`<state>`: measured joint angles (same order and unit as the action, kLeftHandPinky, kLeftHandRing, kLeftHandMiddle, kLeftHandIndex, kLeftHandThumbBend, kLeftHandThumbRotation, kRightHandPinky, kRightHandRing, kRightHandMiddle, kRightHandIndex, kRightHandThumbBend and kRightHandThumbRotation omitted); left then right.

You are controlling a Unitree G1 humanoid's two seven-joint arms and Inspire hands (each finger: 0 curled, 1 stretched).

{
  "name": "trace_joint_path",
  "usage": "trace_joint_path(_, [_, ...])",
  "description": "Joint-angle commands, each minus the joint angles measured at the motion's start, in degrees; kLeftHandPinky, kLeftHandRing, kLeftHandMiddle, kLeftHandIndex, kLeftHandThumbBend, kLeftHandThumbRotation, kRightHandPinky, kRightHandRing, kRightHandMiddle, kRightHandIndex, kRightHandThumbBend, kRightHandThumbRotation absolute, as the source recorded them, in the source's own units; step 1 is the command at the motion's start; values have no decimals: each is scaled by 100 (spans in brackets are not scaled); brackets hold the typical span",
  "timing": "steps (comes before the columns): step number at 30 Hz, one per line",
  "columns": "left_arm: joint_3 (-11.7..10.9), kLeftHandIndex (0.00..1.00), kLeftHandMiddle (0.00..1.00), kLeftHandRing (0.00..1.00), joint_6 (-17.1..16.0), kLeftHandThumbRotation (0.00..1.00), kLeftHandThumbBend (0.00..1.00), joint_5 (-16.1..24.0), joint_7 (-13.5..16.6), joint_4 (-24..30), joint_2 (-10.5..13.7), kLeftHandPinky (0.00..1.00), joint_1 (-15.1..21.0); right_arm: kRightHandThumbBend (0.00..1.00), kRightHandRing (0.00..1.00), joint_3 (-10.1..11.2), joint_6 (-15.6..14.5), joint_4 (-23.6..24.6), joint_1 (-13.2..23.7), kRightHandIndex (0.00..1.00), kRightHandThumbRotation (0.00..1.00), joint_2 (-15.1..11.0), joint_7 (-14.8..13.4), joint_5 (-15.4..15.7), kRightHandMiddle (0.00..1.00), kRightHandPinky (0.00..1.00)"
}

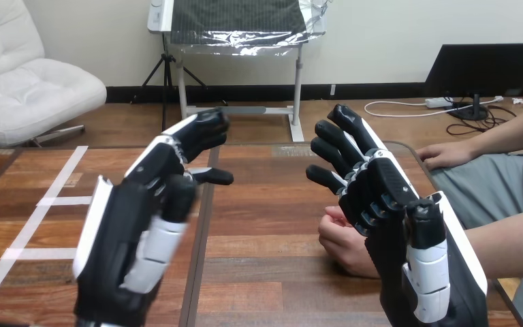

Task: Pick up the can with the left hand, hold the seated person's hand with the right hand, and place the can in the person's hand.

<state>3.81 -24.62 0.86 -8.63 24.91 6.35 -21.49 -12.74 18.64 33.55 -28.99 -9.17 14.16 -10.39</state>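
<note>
A wooden table (265,204) is being pictured, with a dark seam (195,272) being seen along its middle. White tape strips (61,201) are being shown across its left side.

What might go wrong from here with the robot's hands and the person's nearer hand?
The right hand hangs close by the person's nearer hand, which lies curled on the table; a quick move might knock or pinch it. Curled like that, it also offers no open palm to fill.

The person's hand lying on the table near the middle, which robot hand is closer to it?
Right. The right hand is directly beside the person's hand, overlapping it in the view; contact cannot be told. The left hand is raised well off to the other side.
</note>
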Motion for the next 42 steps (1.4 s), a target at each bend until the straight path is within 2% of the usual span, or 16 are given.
trace_joint_path(1, [-238,76,79,76,-158,90,70,327,169,-256,76,55,634,70,95,68,-19,154,265,96,100,16,17,-90,94,90])
trace_joint_path(9, [-449,75,78,76,-175,88,76,539,262,-673,221,55,1021,70,95,89,-17,130,313,96,100,25,25,-98,94,90])
trace_joint_path(20, [-785,76,79,77,-229,89,72,751,403,-1310,506,59,1574,71,95,133,-39,91,380,96,100,32,41,-169,94,90])
trace_joint_path(22, [-820,77,80,77,-168,88,74,755,405,-1358,549,59,1635,72,95,143,-42,85,388,96,100,32,47,-182,94,90])
trace_joint_path(26, [-936,78,81,79,-256,86,76,757,410,-1654,706,62,1840,72,94,152,-40,82,405,95,100,45,53,-199,94,88])
trace_joint_path(35, [-1097,83,85,84,-335,81,87,791,402,-2248,1008,71,2252,72,92,155,-56,90,427,94,100,96,11,-180,92,82])
trace_joint_path(37, [-1115,84,87,86,-343,79,92,808,415,-2353,1052,73,2319,72,91,160,-66,95,431,93,100,100,2,-166,92,80])
trace_joint_path(42, [-1155,87,90,88,-169,76,97,937,414,-2534,1234,75,2474,72,91,168,-103,119,451,93,100,78,17,-164,91,79])
